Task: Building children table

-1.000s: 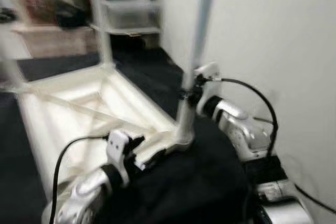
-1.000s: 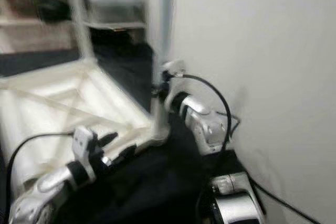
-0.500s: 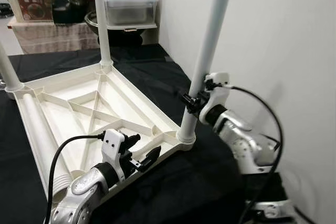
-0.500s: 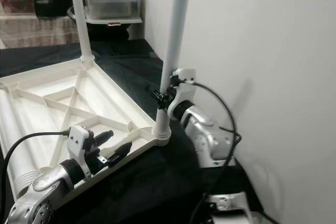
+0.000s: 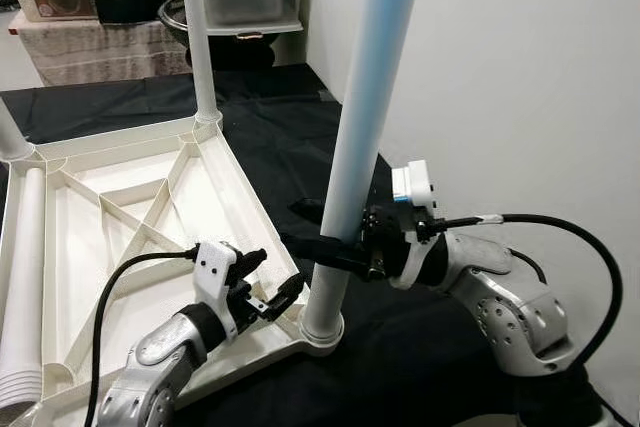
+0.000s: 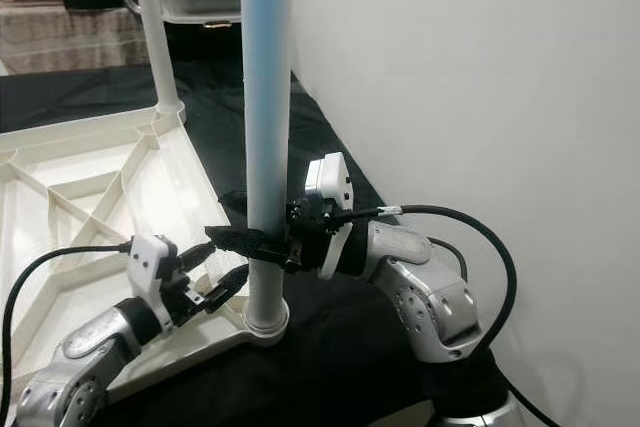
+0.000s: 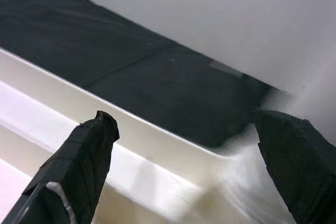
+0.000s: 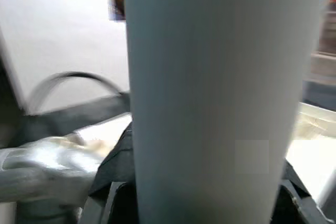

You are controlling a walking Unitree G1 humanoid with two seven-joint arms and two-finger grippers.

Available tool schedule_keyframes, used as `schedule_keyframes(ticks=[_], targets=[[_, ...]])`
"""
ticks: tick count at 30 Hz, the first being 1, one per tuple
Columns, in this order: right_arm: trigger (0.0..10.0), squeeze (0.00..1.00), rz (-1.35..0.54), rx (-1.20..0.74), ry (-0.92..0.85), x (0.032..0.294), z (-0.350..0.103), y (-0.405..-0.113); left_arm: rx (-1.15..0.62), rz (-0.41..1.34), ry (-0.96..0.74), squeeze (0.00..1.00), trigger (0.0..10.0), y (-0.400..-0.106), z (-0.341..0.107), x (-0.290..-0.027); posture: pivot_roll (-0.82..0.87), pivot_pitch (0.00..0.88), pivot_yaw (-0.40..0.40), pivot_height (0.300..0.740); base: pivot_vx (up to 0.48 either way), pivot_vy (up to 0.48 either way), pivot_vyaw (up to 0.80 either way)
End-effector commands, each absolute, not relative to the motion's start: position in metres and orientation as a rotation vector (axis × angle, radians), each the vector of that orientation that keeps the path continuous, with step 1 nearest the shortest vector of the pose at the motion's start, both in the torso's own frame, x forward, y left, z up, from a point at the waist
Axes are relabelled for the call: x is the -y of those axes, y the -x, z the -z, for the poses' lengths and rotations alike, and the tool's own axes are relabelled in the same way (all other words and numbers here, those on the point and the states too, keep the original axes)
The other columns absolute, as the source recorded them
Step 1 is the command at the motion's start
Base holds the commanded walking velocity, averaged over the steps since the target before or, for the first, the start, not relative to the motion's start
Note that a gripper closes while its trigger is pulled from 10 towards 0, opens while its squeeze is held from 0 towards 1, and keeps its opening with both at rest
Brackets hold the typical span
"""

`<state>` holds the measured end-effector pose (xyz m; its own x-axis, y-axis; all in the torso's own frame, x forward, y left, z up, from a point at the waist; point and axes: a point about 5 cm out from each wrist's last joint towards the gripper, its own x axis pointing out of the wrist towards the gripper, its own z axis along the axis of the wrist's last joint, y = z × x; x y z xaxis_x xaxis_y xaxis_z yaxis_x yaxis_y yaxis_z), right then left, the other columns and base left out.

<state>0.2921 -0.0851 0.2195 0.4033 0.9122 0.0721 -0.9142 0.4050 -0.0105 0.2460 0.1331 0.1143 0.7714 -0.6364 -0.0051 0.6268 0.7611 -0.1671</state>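
One leg (image 5: 355, 147) (upright) between right gripper (image 5: 312, 232) fingers.

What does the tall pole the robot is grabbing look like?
The pole is a smooth, round, pale table leg that looks like plastic. It stands upright, its foot in a round socket at the near corner of the upside-down white tabletop. The right gripper has its black fingers around it low down.

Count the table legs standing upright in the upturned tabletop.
3: near leg held by right gripper; far-corner leg; one at the left edge. Others may be hidden.
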Motion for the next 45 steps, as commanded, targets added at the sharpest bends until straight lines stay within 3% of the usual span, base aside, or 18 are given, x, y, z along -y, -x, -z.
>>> schedule_keyframes(ticks=[1,4,7,8,9,13,14,19,20,26,34,35,37,38,41,43,44,45], targets=[[0.0,0.00,-0.566,-0.194,0.102,0.115,-0.174,-0.337,-0.075,0.711,0.170,0.00,10.0,-0.245,-0.113,-0.130,0.01,0.000,-0.112,0.740,0.000,0.000,0.00],[0.0,0.00,-0.294,-0.253,0.163,0.131,-0.162,-0.346,-0.072,0.714,0.171,0.00,10.0,-0.245,-0.113,-0.129,0.01,0.000,-0.113,0.740,0.000,0.000,0.00],[0.0,0.00,-0.308,-0.247,0.139,0.124,-0.163,-0.335,-0.069,0.714,0.172,0.00,10.0,-0.245,-0.114,-0.129,0.01,0.000,-0.112,0.740,0.000,0.000,0.00],[3.7,0.00,-0.373,-0.241,0.120,0.114,-0.164,-0.326,-0.069,0.714,0.172,0.00,10.0,-0.245,-0.114,-0.129,0.01,0.000,-0.112,0.740,0.000,0.000,0.00],[10.0,0.00,-0.443,-0.233,0.098,0.105,-0.166,-0.319,-0.069,0.714,0.172,0.00,10.0,-0.245,-0.114,-0.129,0.01,0.000,-0.112,0.740,0.000,0.000,0.00],[10.0,0.00,-0.548,-0.174,-0.011,0.096,-0.177,-0.313,-0.071,0.718,0.171,0.00,10.0,-0.245,-0.113,-0.129,0.00,0.000,-0.105,0.740,0.000,0.000,0.00],[10.0,1.00,-0.607,-0.124,-0.053,0.097,-0.187,-0.313,-0.070,0.719,0.171,0.00,10.0,-0.245,-0.113,-0.129,0.00,0.000,-0.105,0.740,0.000,0.000,0.00],[10.0,1.00,-0.702,-0.065,-0.084,0.100,-0.206,-0.317,-0.066,0.720,0.171,0.00,10.0,-0.247,-0.115,-0.129,0.00,0.000,-0.105,0.740,0.000,0.000,0.00],[10.0,0.00,-0.812,0.009,-0.103,0.102,-0.221,-0.317,-0.065,0.721,0.172,0.00,10.0,-0.247,-0.114,-0.128,0.00,0.000,-0.114,0.740,0.000,0.000,0.00],[10.0,0.00,-1.249,0.143,-0.106,0.107,-0.246,-0.282,-0.065,0.715,0.173,0.00,10.0,-0.246,-0.113,-0.128,0.02,0.000,-0.125,0.740,0.000,0.000,0.00],[10.0,0.00,-1.422,0.092,-0.009,0.111,-0.226,-0.259,-0.073,0.702,0.171,0.00,10.0,-0.244,-0.111,-0.131,0.02,0.000,-0.130,0.740,0.000,0.000,0.00],[0.0,0.00,-1.334,0.041,0.029,0.109,-0.215,-0.269,-0.075,0.704,0.172,0.00,10.0,-0.243,-0.110,-0.130,0.02,0.000,-0.127,0.740,0.000,0.000,0.00],[0.0,0.00,-1.024,-0.117,0.091,0.109,-0.192,-0.302,-0.075,0.708,0.173,0.00,10.0,-0.243,-0.110,-0.129,0.01,0.000,-0.123,0.740,0.000,0.000,0.00],[0.0,0.00,-1.024,-0.117,0.091,0.109,-0.192,-0.302,-0.075,0.708,0.173,0.00,10.0,-0.243,-0.110,-0.129,0.01,0.000,-0.123,0.740,0.000,0.000,0.00],[0.0,0.00,-0.380,-0.282,0.189,0.141,-0.160,-0.345,-0.071,0.710,0.171,0.00,10.0,-0.244,-0.112,-0.129,0.01,0.000,-0.124,0.740,0.000,0.000,0.00],[0.0,0.00,-0.320,-0.270,0.171,0.144,-0.161,-0.344,-0.070,0.709,0.172,0.00,10.0,-0.244,-0.112,-0.129,0.00,0.000,-0.116,0.740,0.000,0.000,0.00],[1.4,0.00,-0.316,-0.251,0.147,0.141,-0.165,-0.341,-0.069,0.709,0.173,0.00,10.0,-0.244,-0.112,-0.129,0.00,0.000,-0.116,0.740,0.000,0.000,0.00],[1.4,0.00,-0.316,-0.251,0.147,0.141,-0.165,-0.341,-0.069,0.709,0.173,0.00,10.0,-0.244,-0.112,-0.129,0.00,0.000,-0.116,0.740,0.000,0.000,0.00]])
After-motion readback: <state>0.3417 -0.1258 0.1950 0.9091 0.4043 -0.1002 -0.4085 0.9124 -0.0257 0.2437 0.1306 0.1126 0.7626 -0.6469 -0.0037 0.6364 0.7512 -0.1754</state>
